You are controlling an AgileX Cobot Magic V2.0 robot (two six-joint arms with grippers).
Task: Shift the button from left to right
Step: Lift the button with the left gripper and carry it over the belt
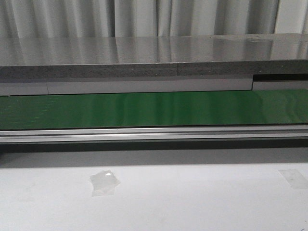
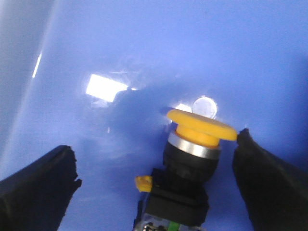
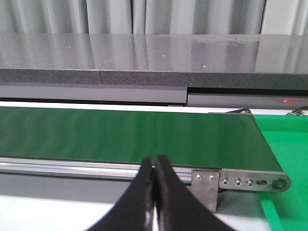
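Observation:
In the left wrist view the button (image 2: 192, 159) lies on its side on a blue surface (image 2: 144, 57): a round yellow cap, a silver ring, a black blocky body with a small yellow tab and a green mark. My left gripper (image 2: 156, 166) is open, with the button between its black fingers (image 2: 38, 187), nearer the right-hand finger, whose tip is at the cap's edge. My right gripper (image 3: 155, 163) is shut and empty in front of the green conveyor belt (image 3: 120, 134). Neither gripper nor the button shows in the front view.
The green conveyor belt (image 1: 154, 108) runs across the front view with a metal rail (image 1: 154, 134) along its near side and a grey ledge (image 1: 144, 53) behind. Two clear tape pieces (image 1: 103, 183) lie on the white table. The belt's end roller bracket (image 3: 240, 180) shows in the right wrist view.

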